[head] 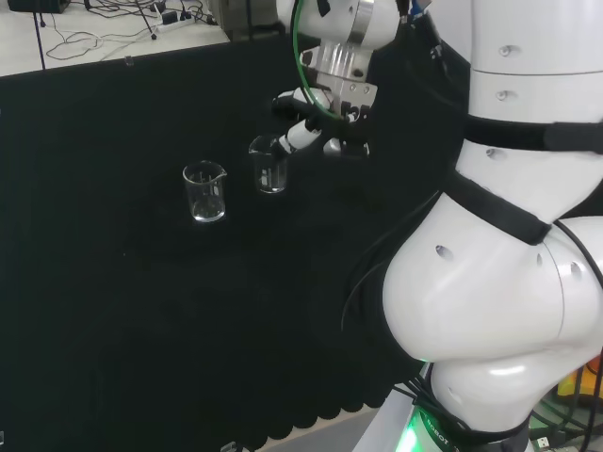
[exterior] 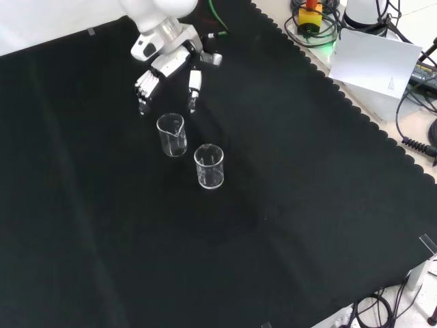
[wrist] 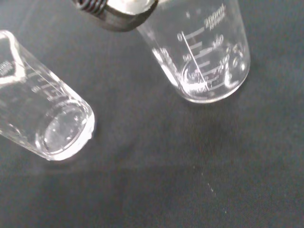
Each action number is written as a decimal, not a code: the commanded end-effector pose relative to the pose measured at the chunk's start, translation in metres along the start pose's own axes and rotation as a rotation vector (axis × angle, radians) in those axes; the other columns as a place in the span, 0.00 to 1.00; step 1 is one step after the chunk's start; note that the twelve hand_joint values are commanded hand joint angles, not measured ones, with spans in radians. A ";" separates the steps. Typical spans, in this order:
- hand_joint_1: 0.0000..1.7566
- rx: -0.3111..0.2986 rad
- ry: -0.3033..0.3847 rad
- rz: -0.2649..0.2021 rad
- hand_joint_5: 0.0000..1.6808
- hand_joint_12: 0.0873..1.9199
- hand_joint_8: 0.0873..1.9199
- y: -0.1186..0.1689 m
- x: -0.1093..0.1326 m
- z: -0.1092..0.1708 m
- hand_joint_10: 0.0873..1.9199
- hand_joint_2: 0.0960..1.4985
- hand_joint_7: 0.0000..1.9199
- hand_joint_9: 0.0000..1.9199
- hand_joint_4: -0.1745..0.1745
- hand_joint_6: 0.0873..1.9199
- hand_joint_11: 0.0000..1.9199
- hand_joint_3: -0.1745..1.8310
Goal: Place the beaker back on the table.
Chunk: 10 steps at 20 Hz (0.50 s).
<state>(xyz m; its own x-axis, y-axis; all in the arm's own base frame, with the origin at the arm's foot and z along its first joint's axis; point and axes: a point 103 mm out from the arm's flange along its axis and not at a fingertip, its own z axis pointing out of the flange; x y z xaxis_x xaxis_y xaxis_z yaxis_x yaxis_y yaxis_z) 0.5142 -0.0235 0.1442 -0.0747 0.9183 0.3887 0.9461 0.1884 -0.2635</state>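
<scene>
1. Your beaker (exterior: 171, 134) stands upright on the black cloth (exterior: 287, 205), base down, mouth up, long axis vertical. In the front view its pour spout faces down and to the right. It looks empty.
2. In the head view the same beaker (head: 269, 166) sits just left of the hand (head: 316, 122), near the middle of the cloth toward the far side.
3. The hand (exterior: 167, 65) is just above the beaker in the front view, fingers (exterior: 145, 85) straight and pointing down toward it, thumb (exterior: 194, 83) set apart on the right. Fingers are released: nothing gripped. You can see a gap of cloth between the fingertips and the beaker rim in the front view. The head view can't settle contact; one finger overlaps the rim there.
4. A second beaker (exterior: 209, 167) stands upright just beside the first, below and right of it in the front view, left of it in the head view (head: 204, 191). The two are not touching.
5. The wrist view shows both glasses close up with printed scale lines, resting on the cloth.
</scene>
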 end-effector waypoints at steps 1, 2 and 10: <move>0.49 -0.046 -0.024 0.032 0.16 0.70 0.34 -0.040 0.006 -0.031 0.42 0.56 0.00 0.06 0.23 0.00 0.00 0.00; 0.49 -0.052 -0.028 0.034 0.16 0.70 0.34 -0.045 0.007 -0.035 0.42 0.56 0.00 0.07 0.23 0.00 0.00 0.00; 0.49 -0.080 -0.061 0.055 0.17 0.71 0.36 -0.081 0.012 -0.060 0.42 0.56 0.00 0.07 0.23 0.00 0.00 0.00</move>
<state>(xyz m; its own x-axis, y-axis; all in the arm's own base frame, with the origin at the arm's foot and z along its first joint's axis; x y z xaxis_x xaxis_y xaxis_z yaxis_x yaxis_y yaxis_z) 0.4796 -0.0377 0.2061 -0.0628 0.9361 0.3460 0.9676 0.1421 -0.2089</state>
